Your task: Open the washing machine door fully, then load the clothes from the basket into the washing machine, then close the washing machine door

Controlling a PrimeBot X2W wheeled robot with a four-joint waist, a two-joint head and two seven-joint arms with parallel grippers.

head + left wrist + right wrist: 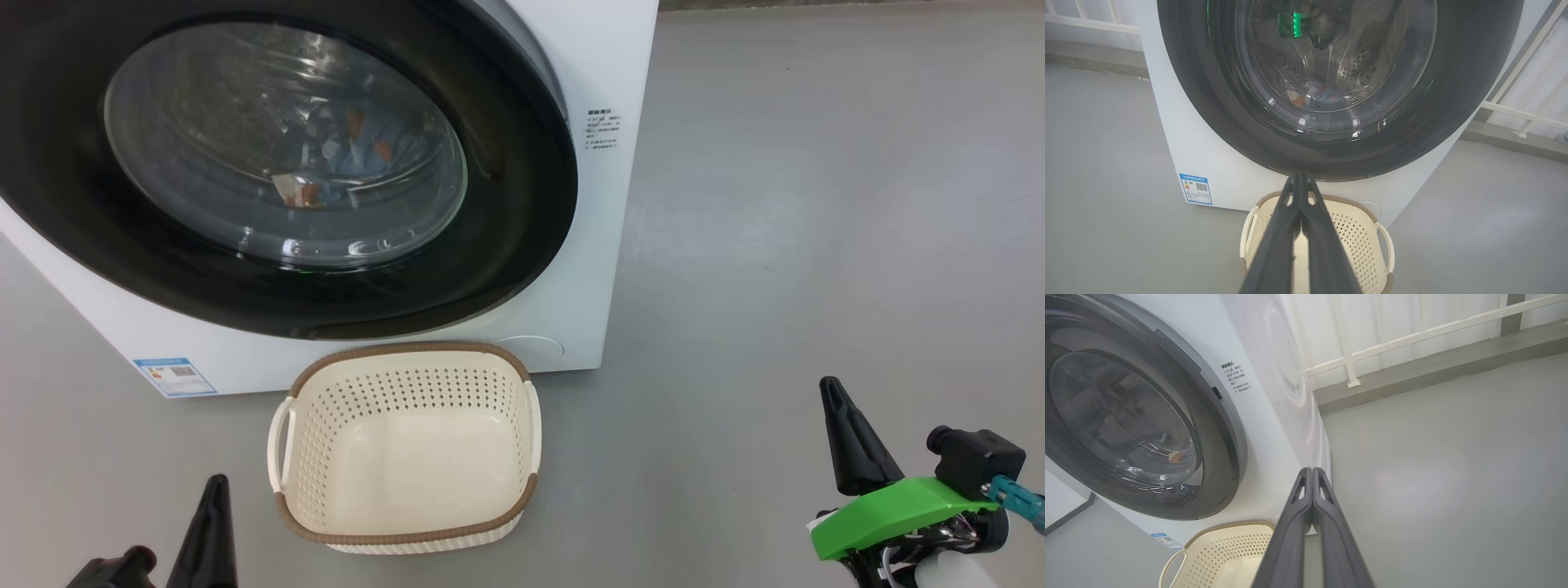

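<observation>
The washing machine [588,269] stands on the floor, its round black door [506,245] lying flat against the front. Behind the glass window lie the light-blue clothes [359,151] with orange print, also seen through the door [1453,102] as clothes [1316,94] low in the drum. The cream basket [408,445] sits empty right below the door. My left gripper [214,486] is shut at the lower left, beside the basket [1359,237]; its tip [1299,176] points at the door's lower rim. My right gripper [831,388] is shut at the lower right, well clear of the machine [1274,396].
Grey floor [816,204] spreads wide to the right of the machine. A blue label [175,376] marks the machine's lower left corner. A white railing [1412,339] and a low kerb run along the back wall.
</observation>
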